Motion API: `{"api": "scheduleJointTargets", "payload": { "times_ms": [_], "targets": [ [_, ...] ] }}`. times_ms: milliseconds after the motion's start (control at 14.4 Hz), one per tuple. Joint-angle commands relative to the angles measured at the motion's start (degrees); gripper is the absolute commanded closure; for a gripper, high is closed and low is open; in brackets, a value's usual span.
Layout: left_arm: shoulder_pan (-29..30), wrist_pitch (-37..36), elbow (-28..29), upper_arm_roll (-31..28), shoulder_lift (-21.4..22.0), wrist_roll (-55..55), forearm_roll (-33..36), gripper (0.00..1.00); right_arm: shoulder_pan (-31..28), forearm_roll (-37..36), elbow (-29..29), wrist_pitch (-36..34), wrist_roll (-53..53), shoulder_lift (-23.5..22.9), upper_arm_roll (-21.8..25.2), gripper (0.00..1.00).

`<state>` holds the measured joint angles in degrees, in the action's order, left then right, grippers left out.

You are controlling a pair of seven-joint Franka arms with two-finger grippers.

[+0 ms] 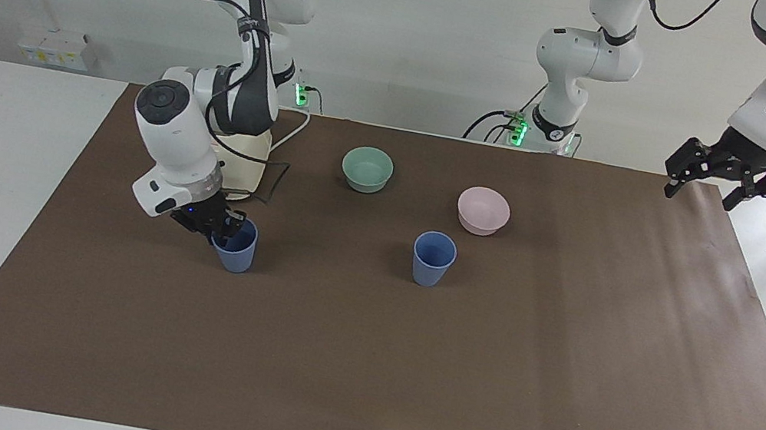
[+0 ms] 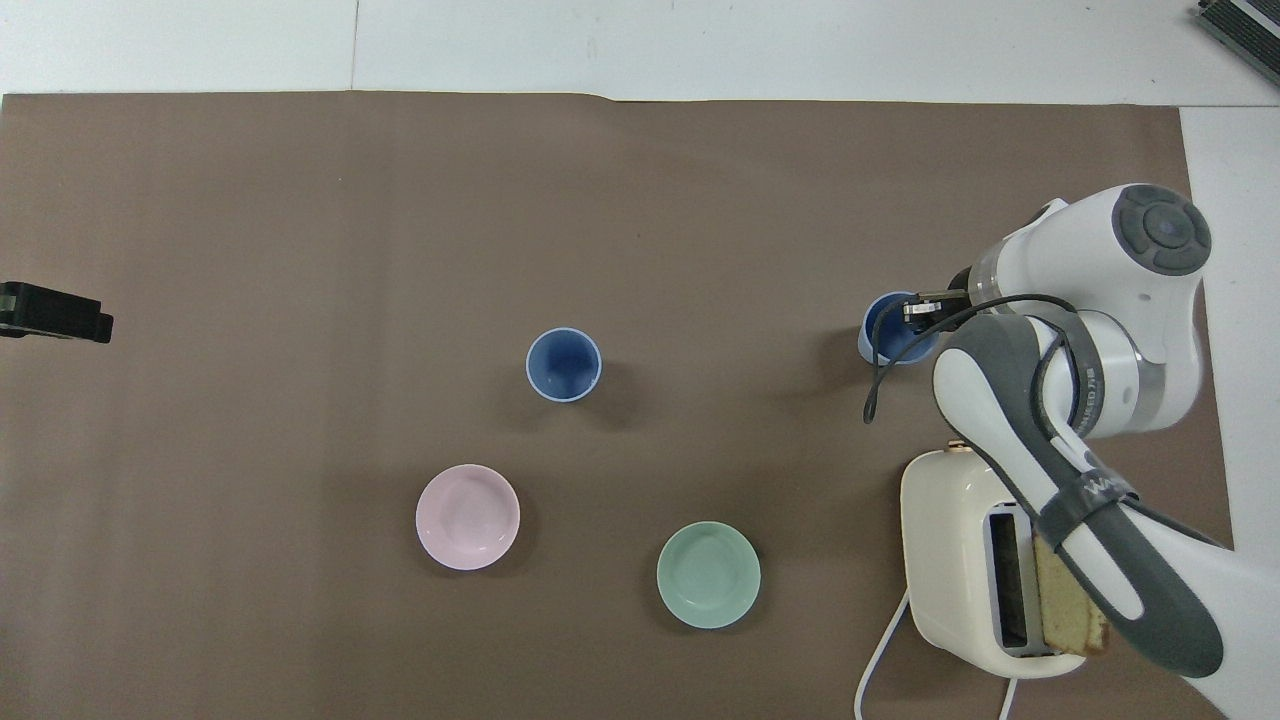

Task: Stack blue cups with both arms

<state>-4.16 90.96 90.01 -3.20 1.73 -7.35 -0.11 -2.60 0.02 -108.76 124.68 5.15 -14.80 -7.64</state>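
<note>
Two blue cups stand upright on the brown mat. One cup (image 1: 433,258) is mid-table, also in the overhead view (image 2: 564,364). The other cup (image 1: 238,251) stands toward the right arm's end, farther from the robots than the toaster, and shows in the overhead view (image 2: 890,335). My right gripper (image 1: 216,226) is down at this cup's rim on the side toward the right arm's end, partly over its mouth (image 2: 925,308). My left gripper (image 1: 728,178) is open and empty, raised over the mat's edge at the left arm's end; only its tip shows in the overhead view (image 2: 60,322).
A cream toaster (image 2: 960,560) with a bread slice (image 2: 1070,600) stands near the robots at the right arm's end. A mint-green bowl (image 1: 367,168) and a pale pink bowl (image 1: 483,210) sit nearer to the robots than the middle cup.
</note>
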Motion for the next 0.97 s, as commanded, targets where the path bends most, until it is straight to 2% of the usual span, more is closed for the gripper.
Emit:
{"api": "scheduleJointTargets", "payload": {
  "times_ms": [0, 346, 554, 762, 900],
  "targets": [
    [0.6, -2.0, -1.9, 0.4, -0.6, -0.7, 0.6, 0.0, 0.7, 1.1, 4.8, -5.4, -0.6, 0.3, -0.6, 1.0],
    [0.6, -2.7, -1.9, 0.1, -0.6, 0.0, -0.7, 0.0, 7.9, 0.7, 16.3, -15.9, 9.5, 0.4, -0.6, 1.0],
    [1.0, -2.8, -1.0, 0.2, -0.1, 2.2, -1.4, 0.0, 14.9, -0.3, 21.5, -18.1, 17.8, -1.2, -0.4, 1.0],
    [1.0, -3.2, -0.8, 0.2, 0.3, 2.0, -1.4, 0.0, 19.3, -0.5, 28.8, -19.6, 23.1, -4.6, -0.5, 1.0],
    [1.0, -3.2, -0.8, 0.2, 0.3, 2.0, -1.4, 0.0, 22.0, -0.6, 31.8, -20.6, 24.6, -5.9, -0.2, 1.0]
  ]
}}
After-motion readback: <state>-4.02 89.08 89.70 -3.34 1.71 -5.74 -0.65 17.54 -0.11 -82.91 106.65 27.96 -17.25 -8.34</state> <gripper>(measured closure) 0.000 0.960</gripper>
